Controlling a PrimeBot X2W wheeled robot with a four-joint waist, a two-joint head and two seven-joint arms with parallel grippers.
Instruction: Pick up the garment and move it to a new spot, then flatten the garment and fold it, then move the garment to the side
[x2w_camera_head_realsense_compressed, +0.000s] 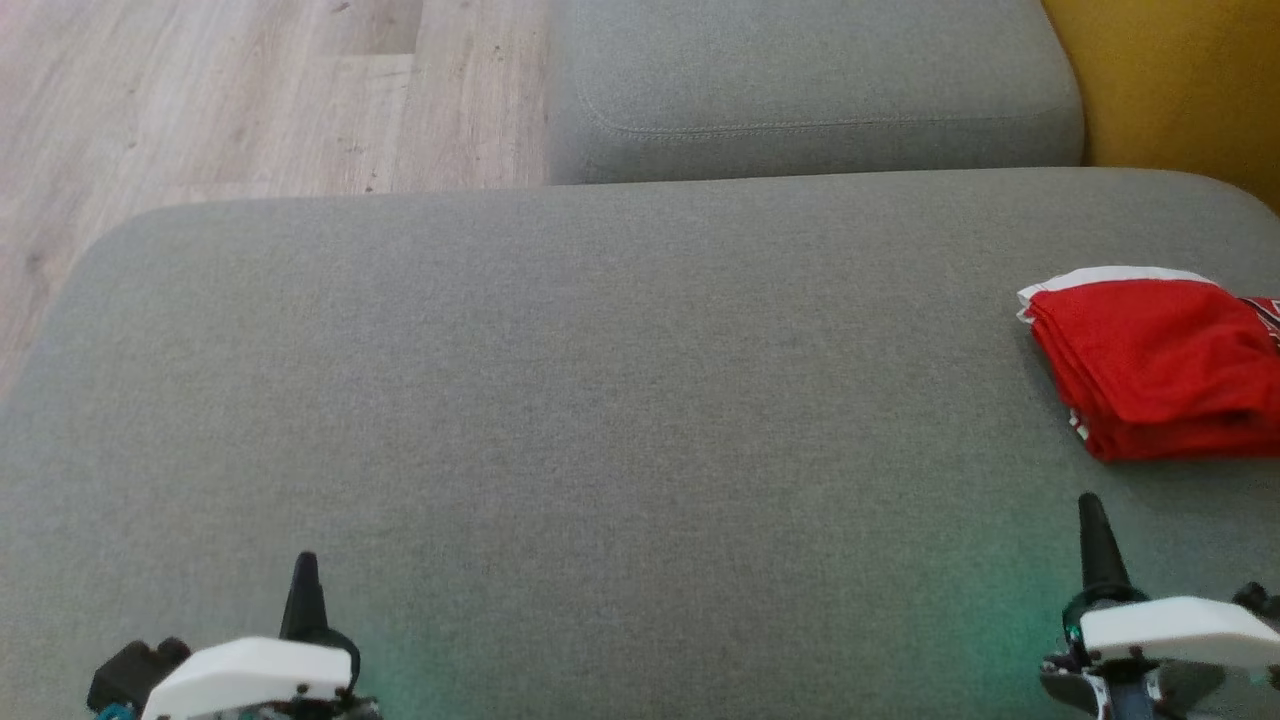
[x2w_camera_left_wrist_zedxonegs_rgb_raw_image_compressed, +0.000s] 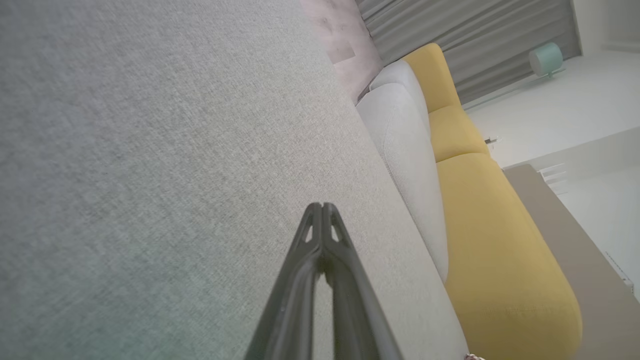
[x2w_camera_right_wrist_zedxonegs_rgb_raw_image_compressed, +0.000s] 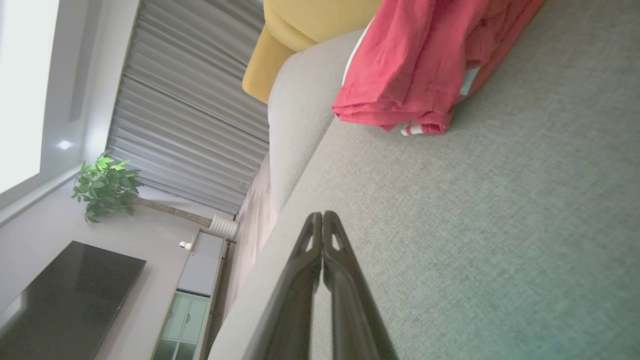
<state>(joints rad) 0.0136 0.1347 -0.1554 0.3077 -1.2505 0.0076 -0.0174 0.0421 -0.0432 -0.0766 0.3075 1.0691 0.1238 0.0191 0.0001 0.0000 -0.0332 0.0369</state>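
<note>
A broad grey sofa cushion (x2w_camera_head_realsense_compressed: 600, 380) takes up most of the head view, its woven surface flat and smooth. Behind it lies a second, smaller grey cushion (x2w_camera_head_realsense_compressed: 800, 90), with a yellow seat (x2w_camera_head_realsense_compressed: 1180, 80) at the far right corner and pale wood floor (x2w_camera_head_realsense_compressed: 200, 100) at the far left. The red garment (x2w_camera_head_realsense_compressed: 1160, 360) sits folded in a compact stack at the right edge of the broad cushion, with a white trim showing along its far side and striped edging at its near corner. In the right wrist view the stack's layers show at their edges. The right hand (x2w_camera_head_realsense_compressed: 1090, 505) hovers near the garment but apart from it, fingers pressed together and holding nothing. The left hand (x2w_camera_head_realsense_compressed: 305, 565) is well away over bare cushion at the lower left, its fingers likewise together and empty.
</note>
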